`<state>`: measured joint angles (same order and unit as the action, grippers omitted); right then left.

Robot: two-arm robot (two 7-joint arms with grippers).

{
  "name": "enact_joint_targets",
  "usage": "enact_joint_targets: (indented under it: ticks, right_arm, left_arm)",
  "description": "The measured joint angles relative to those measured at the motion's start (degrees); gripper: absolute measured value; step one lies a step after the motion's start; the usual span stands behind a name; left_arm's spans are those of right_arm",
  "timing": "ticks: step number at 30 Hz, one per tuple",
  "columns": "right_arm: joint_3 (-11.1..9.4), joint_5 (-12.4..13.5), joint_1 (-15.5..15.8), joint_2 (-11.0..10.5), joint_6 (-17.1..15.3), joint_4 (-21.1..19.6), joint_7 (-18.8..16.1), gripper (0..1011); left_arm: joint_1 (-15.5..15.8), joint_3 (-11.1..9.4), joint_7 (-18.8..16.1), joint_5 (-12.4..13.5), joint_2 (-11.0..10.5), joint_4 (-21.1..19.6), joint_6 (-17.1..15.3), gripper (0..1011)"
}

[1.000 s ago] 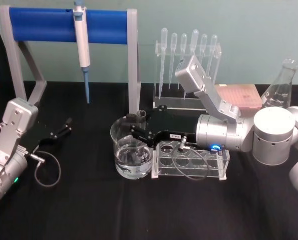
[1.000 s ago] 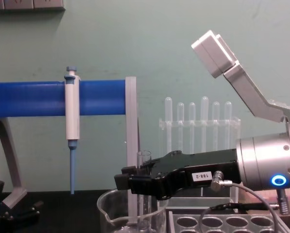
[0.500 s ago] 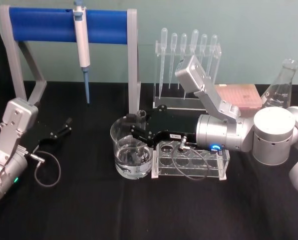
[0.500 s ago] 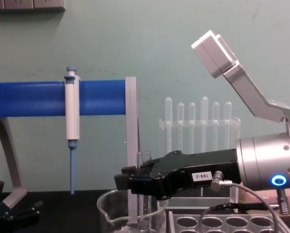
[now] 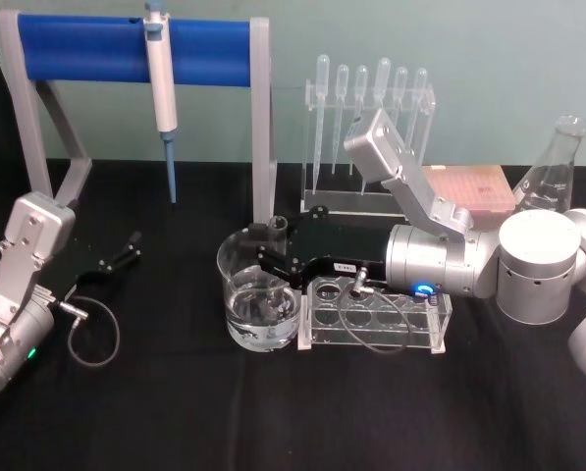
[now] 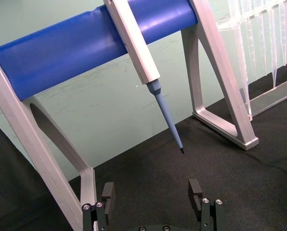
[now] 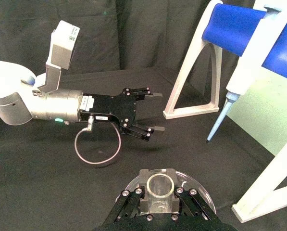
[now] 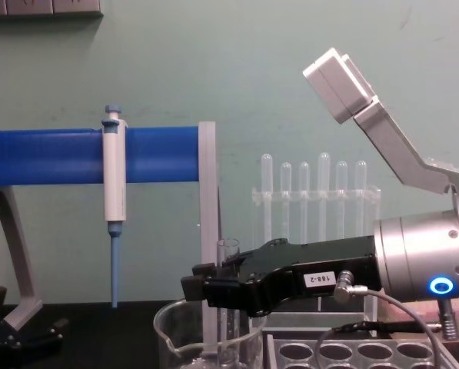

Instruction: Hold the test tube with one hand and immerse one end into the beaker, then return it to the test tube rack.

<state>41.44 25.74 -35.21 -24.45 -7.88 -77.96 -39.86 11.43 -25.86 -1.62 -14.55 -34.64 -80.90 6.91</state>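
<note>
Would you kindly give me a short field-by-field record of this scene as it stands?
Right gripper: shut on the test tube, reaching over the beaker
Test tube: upright, lower end down inside the beaker
Test tube rack: beside the beaker, on the robot's right
Left gripper: open, idle on the left, near the pipette stand

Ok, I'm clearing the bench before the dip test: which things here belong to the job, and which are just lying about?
Job: test tube, held by the right gripper, reaching into the beaker; test tube rack.
Lying about: pipettor on blue stand, plastic pipettes, flask, pink box; left gripper parked, open.
</note>
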Motion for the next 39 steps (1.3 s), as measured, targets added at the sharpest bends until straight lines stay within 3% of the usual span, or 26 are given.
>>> enact_joint_targets:
  ticks: [39]
  right_arm:
    - [0.00, 0.00, 0.00, 0.00, 0.00, 0.00, 0.00, 221]
  left_arm:
    - [0.00, 0.00, 0.00, 0.00, 0.00, 0.00, 0.00, 1000]
